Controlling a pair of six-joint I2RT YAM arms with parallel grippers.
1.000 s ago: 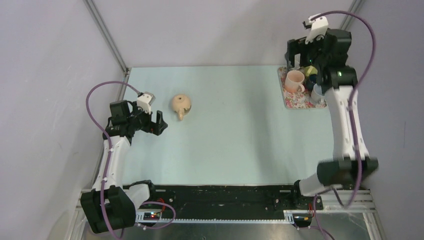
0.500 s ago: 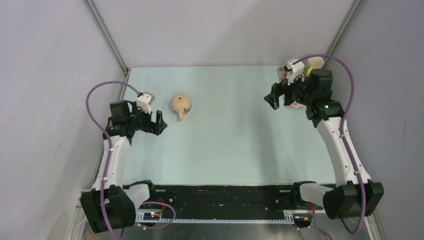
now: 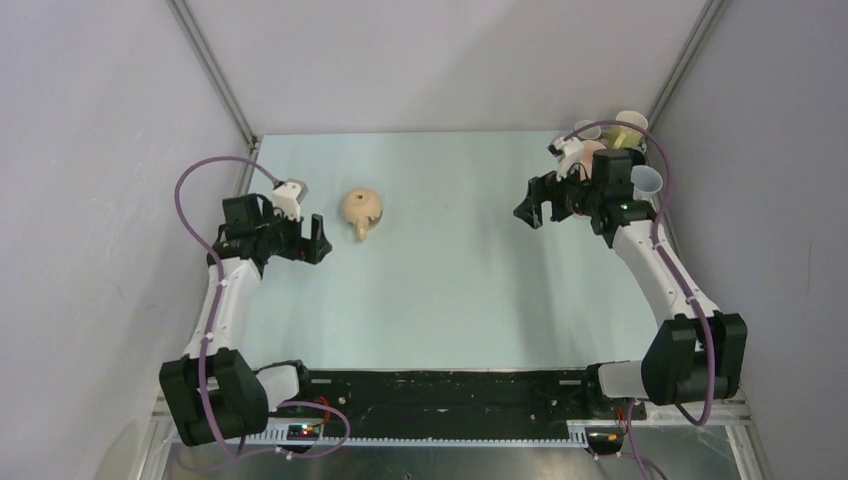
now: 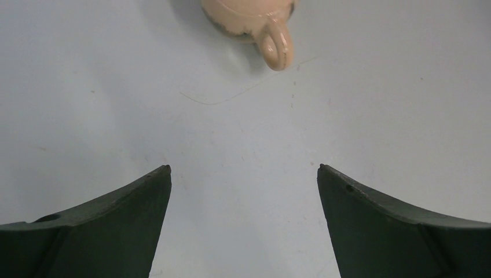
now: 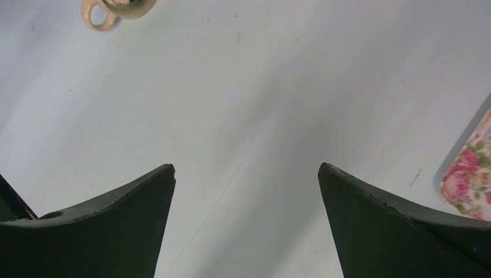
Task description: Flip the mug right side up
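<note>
1. On the table's [image 3: 450, 280] left half, toward the far side, sits the mug [image 3: 362, 209]: peach-coloured and alone, w/ nothing touching it.
2. Top view shows a rounded, closed surface facing up, so it's probably mouth-down. Can't be sure, since the rim isn't visible from there.
3. Mug handle [image 4: 275, 49] points toward the near edge. In the left wrist view it hangs below the body, which is cut off at the top of frame.
4. Left gripper [image 3: 321, 241] is near the mug, on its left and a bit nearer the bases. Fingers are spread wide w/ only bare table between them, and there's a clear gap to the mug.
5. Right gripper [image 3: 528, 200] is over the table's right half, aimed left and well apart from the mug. Its fingers are also wide apart, holding nothing.
6. Right wrist view has the mug small in the top-left corner, w/ the edge of a floral tray [image 5: 469, 168] at the right border.
7. Pale cups [image 3: 630, 125] are grouped at the far right corner behind the right arm, partly hidden by it.
</note>
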